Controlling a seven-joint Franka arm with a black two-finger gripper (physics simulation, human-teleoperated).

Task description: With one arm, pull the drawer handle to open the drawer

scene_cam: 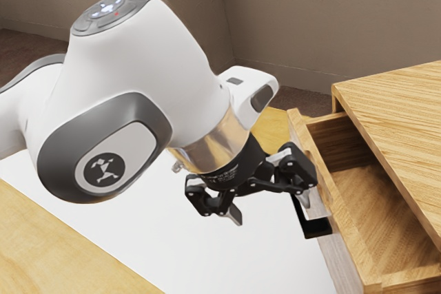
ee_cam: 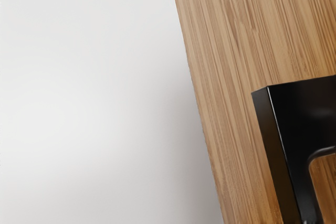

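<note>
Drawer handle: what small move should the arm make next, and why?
Probably draw the black handle a little further toward the exterior view's left. The drawer is only partly out of the cabinet, and the open gripper has one finger right at the handle, seemingly hooked on it.

Soft, even light; my silver metal wrist ring (scene_cam: 217, 144) gleams, and the light wooden drawer (scene_cam: 365, 204) is shaded at its back corner.

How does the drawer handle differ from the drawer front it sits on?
The drawer handle is glossy black; the drawer front is striped light wood. The handle is a small bracket jutting outward; the front is a broad flat panel. Both belong to the same open drawer.
</note>
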